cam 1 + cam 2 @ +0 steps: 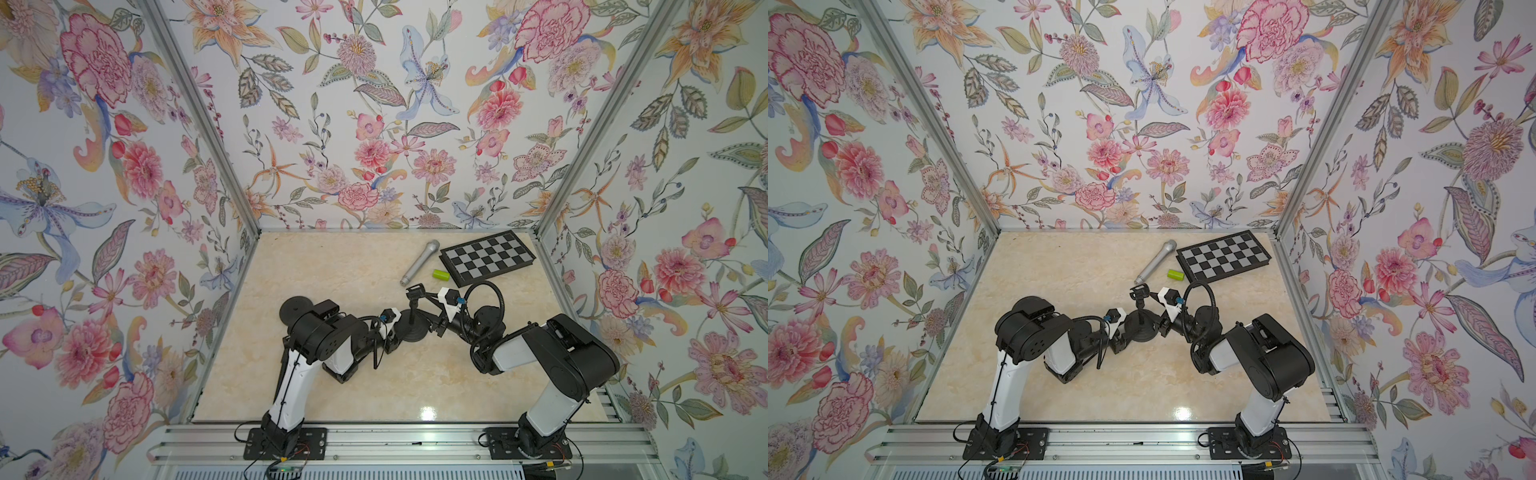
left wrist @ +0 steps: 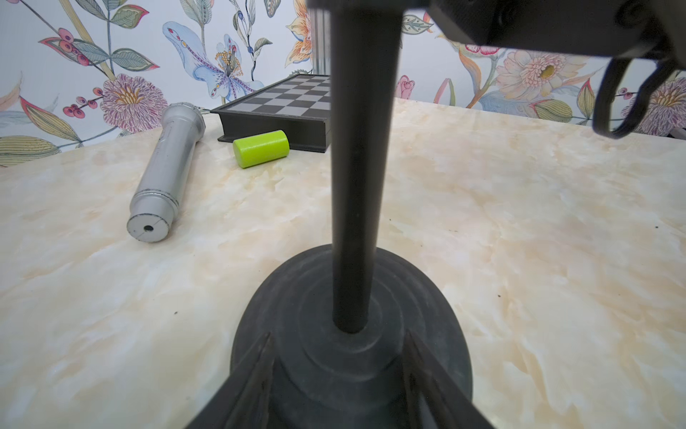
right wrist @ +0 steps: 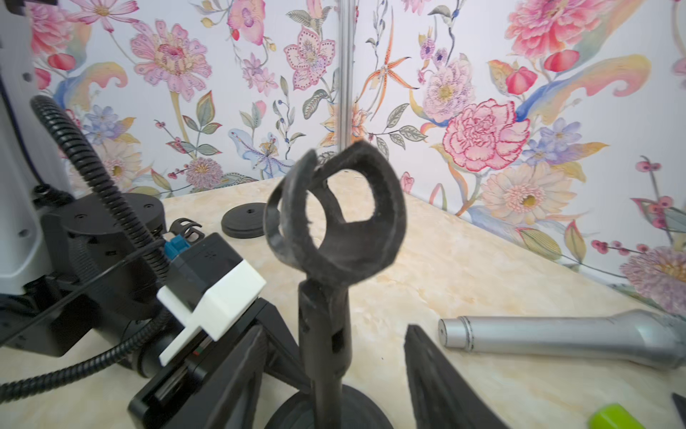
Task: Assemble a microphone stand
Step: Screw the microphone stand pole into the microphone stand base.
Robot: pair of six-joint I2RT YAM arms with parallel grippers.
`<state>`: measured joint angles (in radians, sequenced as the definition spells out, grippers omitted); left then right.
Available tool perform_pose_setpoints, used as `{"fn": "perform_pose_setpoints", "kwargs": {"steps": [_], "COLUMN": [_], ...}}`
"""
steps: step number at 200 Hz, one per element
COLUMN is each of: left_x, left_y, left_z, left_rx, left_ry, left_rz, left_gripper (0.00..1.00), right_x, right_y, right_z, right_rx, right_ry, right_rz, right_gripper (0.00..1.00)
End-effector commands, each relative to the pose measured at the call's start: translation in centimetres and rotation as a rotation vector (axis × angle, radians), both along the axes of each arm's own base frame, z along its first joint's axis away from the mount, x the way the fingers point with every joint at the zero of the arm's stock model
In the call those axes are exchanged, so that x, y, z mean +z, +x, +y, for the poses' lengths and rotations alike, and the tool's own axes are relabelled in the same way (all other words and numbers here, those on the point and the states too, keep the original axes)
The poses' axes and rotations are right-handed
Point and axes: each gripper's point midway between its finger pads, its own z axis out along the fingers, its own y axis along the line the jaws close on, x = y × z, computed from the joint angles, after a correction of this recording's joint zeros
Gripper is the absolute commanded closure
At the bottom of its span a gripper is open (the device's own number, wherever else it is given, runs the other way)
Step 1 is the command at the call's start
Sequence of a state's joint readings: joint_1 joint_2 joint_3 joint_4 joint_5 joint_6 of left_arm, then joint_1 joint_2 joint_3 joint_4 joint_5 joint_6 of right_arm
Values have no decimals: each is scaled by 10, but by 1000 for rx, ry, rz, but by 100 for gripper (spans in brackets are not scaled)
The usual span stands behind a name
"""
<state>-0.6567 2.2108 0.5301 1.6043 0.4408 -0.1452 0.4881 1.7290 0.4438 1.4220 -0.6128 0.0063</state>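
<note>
A black microphone stand rises in the middle of the table: round base (image 1: 417, 332) (image 2: 297, 297), upright pole (image 2: 358, 167) (image 3: 326, 371) and open clip (image 1: 415, 290) (image 3: 334, 223) on top. My left gripper (image 1: 397, 332) (image 2: 337, 353) reaches in low from the left, part open over the base, one finger on each side of the pole. My right gripper (image 1: 424, 300) (image 3: 334, 330) sits high on the pole just under the clip, open, with a gap between the pole and each finger. A silver microphone (image 1: 420, 262) (image 3: 557, 338) lies loose on the table behind the stand.
A lime-green cylinder (image 1: 441, 274) (image 2: 261, 148) lies beside the microphone. A black chessboard (image 1: 488, 257) (image 2: 289, 100) lies at the back right. A second round black base (image 1: 296, 309) (image 3: 247, 221) sits behind my left arm. Floral walls close in three sides.
</note>
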Motion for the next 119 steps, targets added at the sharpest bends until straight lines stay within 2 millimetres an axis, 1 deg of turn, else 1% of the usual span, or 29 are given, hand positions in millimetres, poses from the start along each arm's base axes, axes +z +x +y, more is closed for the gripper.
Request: {"fn": "perform_pose_setpoints", "kwargs": {"steps": [1,20,40,42,59,71,79,83,100,104,119], "left_x": [-4,-5,-4,-5,-6,-7,-6,-6,-6,-5,-5], "left_y": [0,3,-1,-1,3,4,3,2,3,4,6], "left_z": [3,1,2,2,0,0,1,2,3,3,3], "left_rx": [19,13,13,13,11,10,12,13,21,20,23], "left_ry": [8,20,10,10,17,24,21,18,14,14,18], "left_rz": [-46,-39,-42,-42,-41,-36,-35,-37,-44,-43,-36], "left_gripper": [44,44,44,44,44,44,44,44,44,44,44], "right_x": [0,-4,-10,-10,-11,-10,-9,-10,-13,-14,-19], "right_y": [-15,-5,7,9,14,18,20,21,21,23,27], "right_z": [16,21,26,27,26,23,19,17,9,7,1], "right_rx": [231,245,243,244,229,183,146,122,14,-30,-200], "right_ry": [-7,-26,-38,-38,-29,-18,-10,-8,-2,1,17], "right_rz": [33,55,82,83,82,73,61,58,36,31,49], "right_gripper": [41,44,57,60,74,81,88,90,95,94,96]}}
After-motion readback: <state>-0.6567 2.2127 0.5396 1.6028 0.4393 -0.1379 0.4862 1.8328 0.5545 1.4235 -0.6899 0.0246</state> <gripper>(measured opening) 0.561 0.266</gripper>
